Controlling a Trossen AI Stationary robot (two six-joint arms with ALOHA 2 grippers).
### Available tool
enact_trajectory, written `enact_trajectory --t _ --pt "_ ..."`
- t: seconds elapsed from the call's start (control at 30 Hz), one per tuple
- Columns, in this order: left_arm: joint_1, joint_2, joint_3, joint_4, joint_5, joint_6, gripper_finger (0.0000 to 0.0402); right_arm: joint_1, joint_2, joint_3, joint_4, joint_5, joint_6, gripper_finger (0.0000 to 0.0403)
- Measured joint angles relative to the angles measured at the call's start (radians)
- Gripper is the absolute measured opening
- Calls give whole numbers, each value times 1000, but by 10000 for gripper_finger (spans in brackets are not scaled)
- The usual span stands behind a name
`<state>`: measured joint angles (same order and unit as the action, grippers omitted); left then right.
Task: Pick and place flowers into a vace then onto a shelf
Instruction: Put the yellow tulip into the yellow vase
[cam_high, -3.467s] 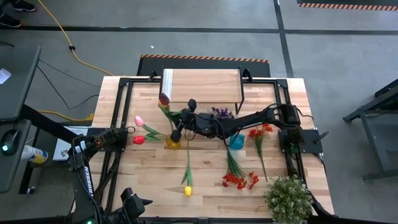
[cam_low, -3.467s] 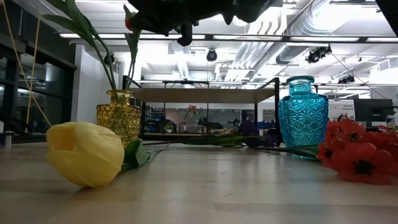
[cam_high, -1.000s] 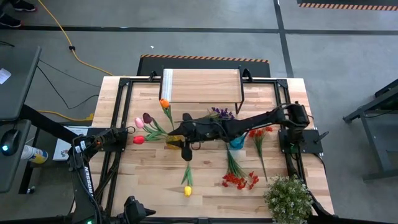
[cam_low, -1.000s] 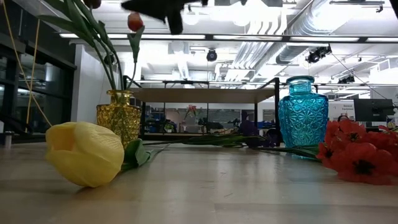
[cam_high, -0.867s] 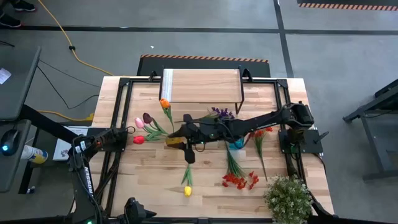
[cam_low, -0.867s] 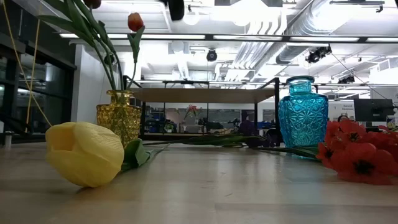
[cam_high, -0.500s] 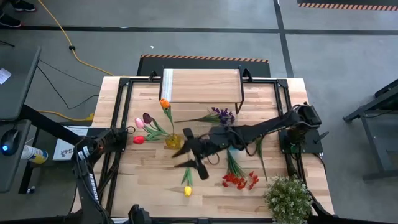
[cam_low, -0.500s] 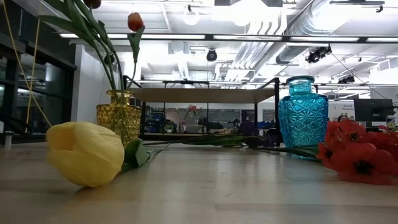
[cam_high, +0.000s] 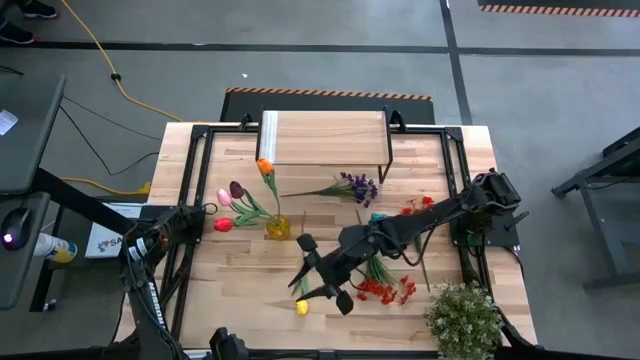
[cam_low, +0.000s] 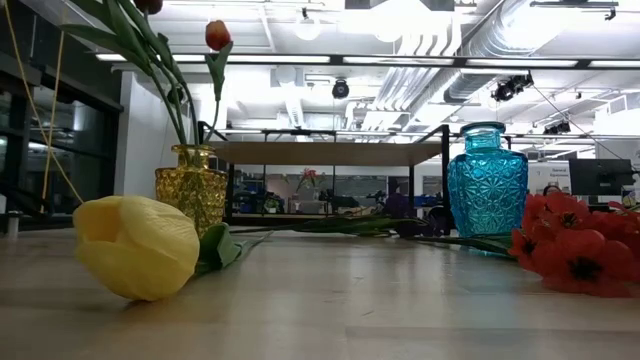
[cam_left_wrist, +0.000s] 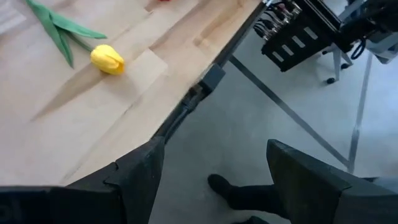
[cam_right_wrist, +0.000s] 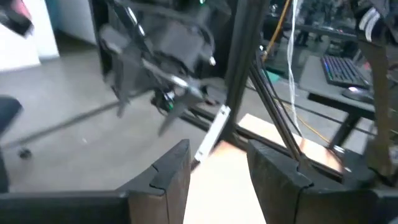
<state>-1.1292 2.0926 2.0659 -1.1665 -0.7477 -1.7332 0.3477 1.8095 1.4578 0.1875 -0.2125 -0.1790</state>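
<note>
Since a second ago the right gripper (cam_high: 322, 276) has swung from beside the yellow vase (cam_high: 277, 229) down to lower centre of the high view, over the yellow tulip (cam_high: 301, 307) lying near the table's (cam_high: 200, 300) front edge. Its fingers stand partly apart with nothing between them. Four tulips, orange (cam_high: 264, 166), dark (cam_high: 237, 189), pink (cam_high: 223, 197) and red (cam_high: 222, 225), sit in the yellow vase at centre left. A purple spray (cam_high: 356, 185) lies below the shelf (cam_high: 325, 138) at upper centre; red sprays (cam_high: 382, 290) lie lower right, near the blue vase (cam_low: 486, 192). Left gripper (cam_left_wrist: 214, 165) waits off the lower left edge, fingers wide apart and empty.
</note>
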Motion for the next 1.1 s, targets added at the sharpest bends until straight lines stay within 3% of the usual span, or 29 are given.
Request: enact_trajectory --t 0.43,0.67,1.1 --pt "31 0 0 -74 7 1 317 0 0 0 -121 49 -311 149" --pt "51 0 0 -97 11 0 317 -28 1 139 -442 166 -524 149" --pt "90 0 0 -100 41 0 317 -72 34 338 -790 153 -716 149"
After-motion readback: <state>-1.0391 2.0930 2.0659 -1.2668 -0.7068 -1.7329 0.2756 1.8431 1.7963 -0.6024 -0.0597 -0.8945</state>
